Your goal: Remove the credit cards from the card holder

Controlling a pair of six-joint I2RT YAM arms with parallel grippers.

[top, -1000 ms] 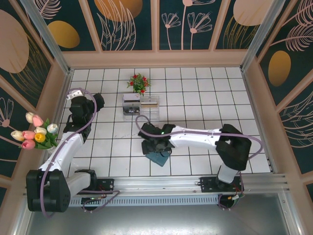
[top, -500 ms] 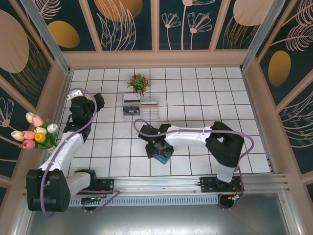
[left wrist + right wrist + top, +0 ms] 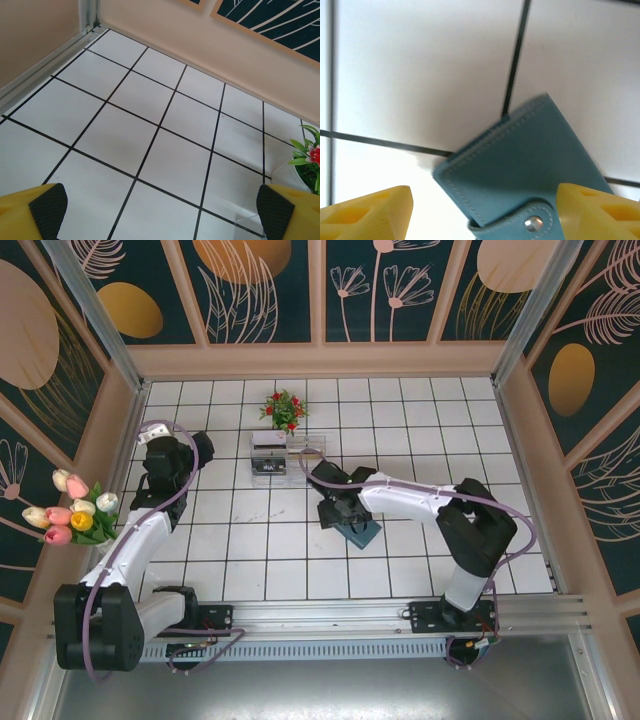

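The card holder (image 3: pixel 363 533) is a teal wallet, closed with its snap strap fastened, sitting skewed right of the floor's centre. My right gripper (image 3: pixel 345 514) reaches over it from the right. In the right wrist view the card holder (image 3: pixel 530 165) lies between my yellow fingers (image 3: pixel 375 210); the right finger touches its edge and the left one stands a little apart. It casts a shadow on the tiles below. The credit cards are hidden inside. My left gripper (image 3: pixel 188 452) hovers open at the far left, and in its wrist view the left gripper (image 3: pixel 160 212) has only bare tiles between its pads.
A clear acrylic rack (image 3: pixel 288 455) stands just behind the right gripper. A small pot of red flowers (image 3: pixel 284 410) sits behind the rack, also at the right edge of the left wrist view (image 3: pixel 309 160). Tulips (image 3: pixel 75 508) hang on the left wall.
My right gripper has swung right and away from the arm bases, and the card holder has travelled with it about one tile. The left arm has not moved.
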